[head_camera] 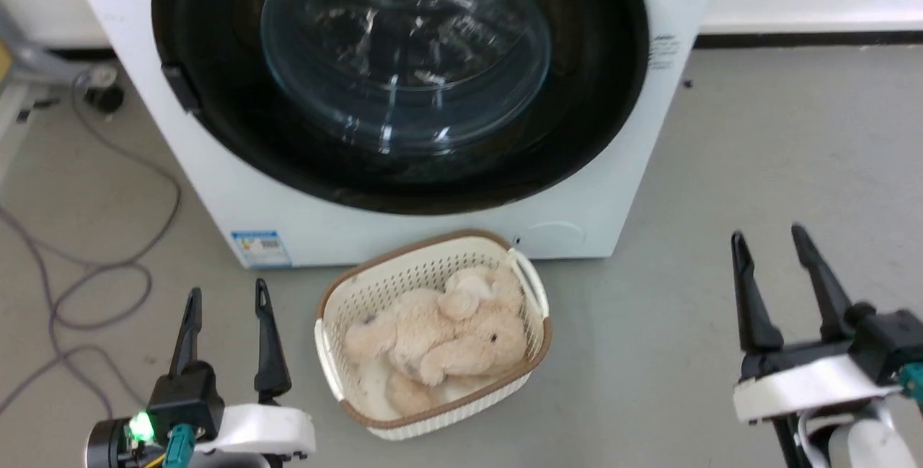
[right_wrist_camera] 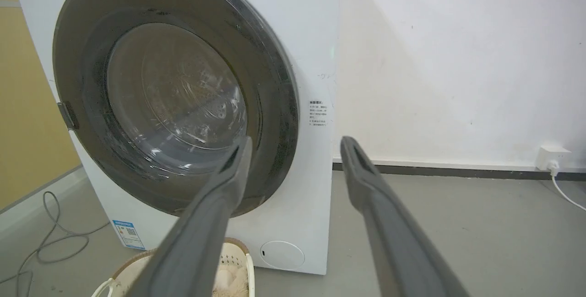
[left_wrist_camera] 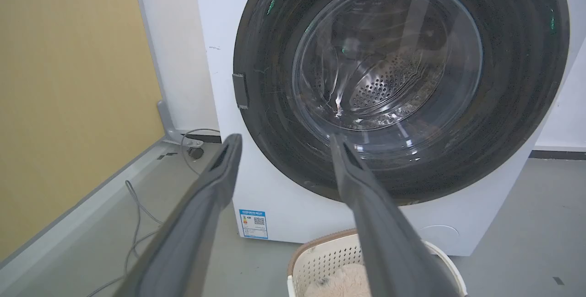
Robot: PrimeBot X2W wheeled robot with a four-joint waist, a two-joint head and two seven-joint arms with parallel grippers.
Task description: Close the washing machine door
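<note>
Washing machine door [head_camera: 404,50] sits far-centre, flush w/ the washing machine [head_camera: 433,226] front, prob. latched. Left gripper [head_camera: 226,289] & right gripper [head_camera: 766,233] hang near, flanking the basket [head_camera: 425,243], jaws wide, empty; no push seems needed.

one washer [head_camera: 332,234], one basket [head_camera: 447,421] (one toy [head_camera: 447,338])

washing machine door [head_camera: 577,129]: glossy black rim, clear glass ctr; basket [head_camera: 346,295]: perforated plastic; toy [head_camera: 447,338]: plush.
</note>
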